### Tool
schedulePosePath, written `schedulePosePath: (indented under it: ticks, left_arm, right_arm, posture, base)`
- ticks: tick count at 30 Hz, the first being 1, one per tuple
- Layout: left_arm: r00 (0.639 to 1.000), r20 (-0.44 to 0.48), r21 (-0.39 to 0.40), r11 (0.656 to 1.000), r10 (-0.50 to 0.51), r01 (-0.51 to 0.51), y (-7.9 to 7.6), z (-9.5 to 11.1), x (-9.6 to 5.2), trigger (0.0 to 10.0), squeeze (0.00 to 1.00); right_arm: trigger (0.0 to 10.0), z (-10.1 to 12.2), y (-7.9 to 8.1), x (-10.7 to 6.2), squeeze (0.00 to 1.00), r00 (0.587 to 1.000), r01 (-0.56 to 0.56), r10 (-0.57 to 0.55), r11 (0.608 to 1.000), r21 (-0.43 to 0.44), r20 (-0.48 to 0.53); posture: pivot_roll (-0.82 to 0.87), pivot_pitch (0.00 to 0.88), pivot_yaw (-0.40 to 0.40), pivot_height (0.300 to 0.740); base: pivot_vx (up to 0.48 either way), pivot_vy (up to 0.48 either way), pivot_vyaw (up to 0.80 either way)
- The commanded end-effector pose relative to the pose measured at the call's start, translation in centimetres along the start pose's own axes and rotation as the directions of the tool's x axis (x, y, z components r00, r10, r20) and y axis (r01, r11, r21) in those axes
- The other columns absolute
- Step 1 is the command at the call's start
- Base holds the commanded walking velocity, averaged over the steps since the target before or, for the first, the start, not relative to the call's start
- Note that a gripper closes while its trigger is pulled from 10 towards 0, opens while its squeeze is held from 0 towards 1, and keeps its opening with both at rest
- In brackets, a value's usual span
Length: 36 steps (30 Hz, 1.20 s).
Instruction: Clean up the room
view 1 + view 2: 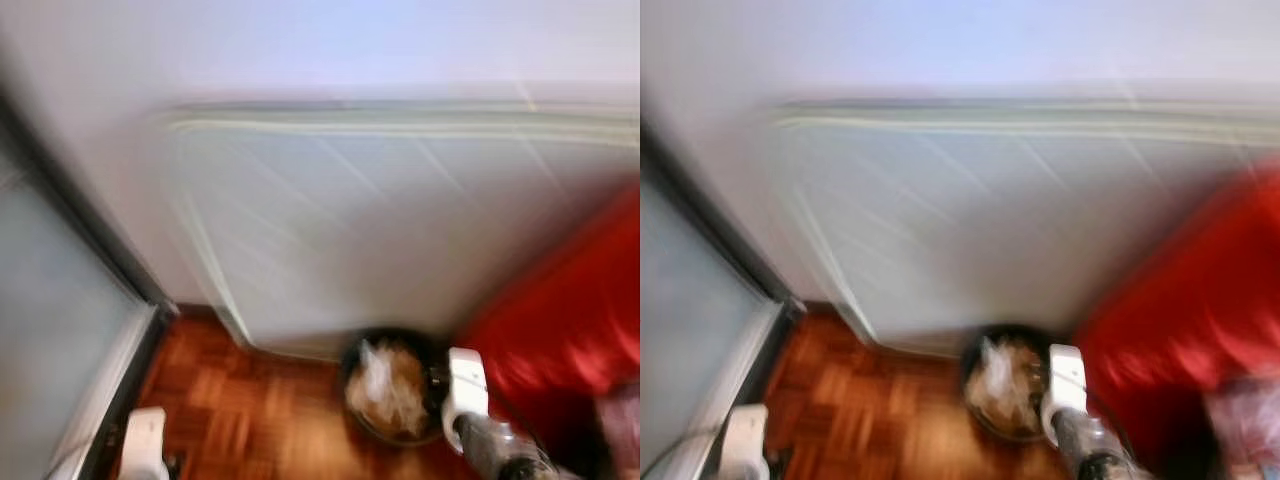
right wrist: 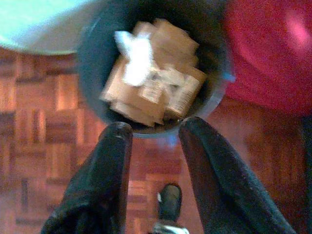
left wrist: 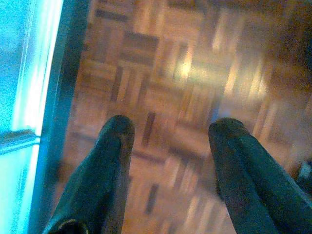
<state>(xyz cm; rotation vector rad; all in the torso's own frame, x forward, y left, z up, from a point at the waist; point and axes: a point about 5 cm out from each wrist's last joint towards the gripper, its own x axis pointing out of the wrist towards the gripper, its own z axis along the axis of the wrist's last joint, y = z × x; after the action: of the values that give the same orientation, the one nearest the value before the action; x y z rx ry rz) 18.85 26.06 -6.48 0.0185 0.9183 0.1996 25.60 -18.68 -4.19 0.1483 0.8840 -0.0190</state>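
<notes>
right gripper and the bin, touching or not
Apart. The right wrist view shows the right gripper open above the bin, floor visible between its fingertips and nothing held.

Each hand (image 2: 151, 131) has two long, rounded black fingers (image 3: 114, 141); the wrists are white and silver.

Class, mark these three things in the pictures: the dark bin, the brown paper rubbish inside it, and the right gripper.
dark bin (image 2: 92, 58), right wrist view, on its inner wall.
brown paper rubbish (image 2: 168, 46), right wrist view, on the top brown piece.
right gripper (image 2: 155, 130), right wrist view, midway between the tips of its fingers.
</notes>
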Motion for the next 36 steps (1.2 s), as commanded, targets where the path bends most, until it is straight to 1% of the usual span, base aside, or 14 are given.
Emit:
schedulePosePath:
  ticks: [1, 8, 9, 10, 12, 15, 16, 17, 19, 21, 23, 29, 31, 36]
  left_arm:
    - [0.999, 0.029, 0.01, 1.0, -0.026, 0.025, -0.93, 0.94, 0.22, 10.0, 0.0]
    - [0.999, 0.033, 0.015, 0.999, -0.031, 0.031, -0.84, 1.12, 0.23, 10.0, 0.0]
    - [0.999, 0.035, 0.011, 0.999, -0.032, 0.031, -0.86, 1.12, 0.23, 10.0, 0.0]
    - [0.999, 0.038, 0.007, 0.999, -0.031, 0.031, -0.85, 1.14, 0.23, 10.0, 0.0]
    - [0.999, 0.038, 0.006, 1.0, -0.031, 0.03, -0.86, 1.15, 0.23, 10.0, 0.0]
    - [0.999, 0.04, 0.008, 1.0, -0.031, 0.03, -0.88, 1.22, 0.24, 10.0, 0.0]
    - [0.999, 0.041, 0.008, 1.0, -0.03, 0.029, -0.87, 1.25, 0.24, 10.0, 0.0]
    - [0.999, 0.042, 0.008, 1.0, -0.029, 0.029, -0.84, 1.31, 0.25, 10.0, 0.0]
    - [0.999, 0.043, 0.009, 1.0, -0.029, 0.029, -0.86, 1.32, 0.25, 10.0, 0.0]
    - [0.998, 0.049, 0.025, 0.999, -0.03, 0.029, -0.84, 1.45, 0.25, 10.0, 0.0]
    - [0.998, 0.048, 0.013, 1.0, -0.029, 0.029, -0.85, 1.4, 0.25, 10.0, 0.0]
    - [0.998, 0.049, 0.002, 1.0, -0.029, 0.029, -0.9, 1.42, 0.26, 10.0, 0.0]
    - [0.998, 0.055, -0.013, 1.0, -0.028, 0.029, -0.9, 1.45, 0.26, 10.0, 0.0]
    - [0.998, 0.056, -0.009, 0.999, -0.032, 0.032, -0.93, 1.46, 0.26, 10.0, 0.0]
  right_arm:
    - [10.0, -1.1, -0.95, -0.2, 0.0, 0.999, 0.027, -0.026, 1.0, 0.008, -0.033]
    - [10.0, -1.01, -0.81, -0.17, 0.0, 0.999, 0.023, -0.023, 1.0, 0.009, -0.032]
    - [10.0, -0.93, -0.82, -0.17, 0.0, 0.999, 0.029, -0.028, 0.999, 0.029, -0.017]
    - [10.0, -0.83, -0.85, -0.16, 0.0, 0.999, 0.041, -0.041, 0.998, 0.048, -0.001]
    - [10.0, -0.79, -0.88, -0.17, 0.0, 0.999, 0.047, -0.047, 0.997, 0.056, 0.004]
    - [10.0, -0.7, -0.9, -0.17, 0.0, 0.999, 0.047, -0.047, 0.997, 0.056, 0.011]
    - [10.0, -0.71, -0.88, -0.16, 0.0, 0.999, 0.043, -0.043, 0.998, 0.04, 0.002]
    - [10.0, -0.73, -0.82, -0.15, 0.0, 0.999, 0.042, -0.043, 0.997, 0.062, 0.002]
    - [10.0, -0.68, -0.83, -0.16, 0.0, 0.999, 0.037, -0.037, 0.999, 0.039, -0.001]
    - [10.0, -0.66, -0.81, -0.15, 0.0, 0.999, 0.037, -0.037, 0.998, 0.042, -0.001]
    - [10.0, -0.67, -0.8, -0.15, 0.0, 0.999, 0.035, -0.035, 0.999, 0.042, -0.002]
    - [10.0, -0.62, -0.82, -0.15, 0.0, 0.999, 0.034, -0.034, 0.999, 0.039, -0.003]
    - [10.0, -0.61, -0.81, -0.15, 0.0, 0.999, 0.033, -0.032, 0.999, 0.035, -0.004]
    - [10.0, -0.63, -0.83, -0.15, 0.0, 0.999, 0.032, -0.032, 0.999, 0.034, -0.006]
  posture:
    - [0.09, 0.0, 0.024, 0.74]
    - [0.1, 0.0, 0.027, 0.74]
    - [0.1, 0.0, 0.027, 0.74]
    - [0.1, 0.0, 0.025, 0.74]
    - [0.1, 0.0, 0.025, 0.74]
    - [0.1, 0.0, 0.024, 0.74]
    - [0.1, 0.0, 0.024, 0.74]
    - [0.1, 0.0, 0.023, 0.74]
    - [0.1, 0.0, 0.023, 0.74]
    - [0.11, 0.0, 0.02, 0.74]
    - [0.11, 0.0, 0.02, 0.74]
    - [0.11, 0.0, 0.02, 0.74]
    - [0.11, 0.0, 0.019, 0.74]
    - [0.11, 0.0, 0.019, 0.74]
  base:
    - [0.0, 0.0, -0.79]
    - [0.0, 0.0, -0.79]
    - [0.0, 0.0, -0.78]
    - [0.0, 0.0, 0.0]
    - [0.0, 0.0, 0.0]
    - [0.0, 0.0, 0.0]
    - [0.0, 0.0, 0.0]
    - [0.0, 0.0, -0.78]
    - [0.0, 0.0, -0.77]
    - [0.0, -0.148, -0.76]
    - [0.0, -0.388, -0.76]
    - [0.0, 0.0, -0.76]
    - [0.0, 0.0, -0.76]
    - [0.0, 0.0, -0.76]
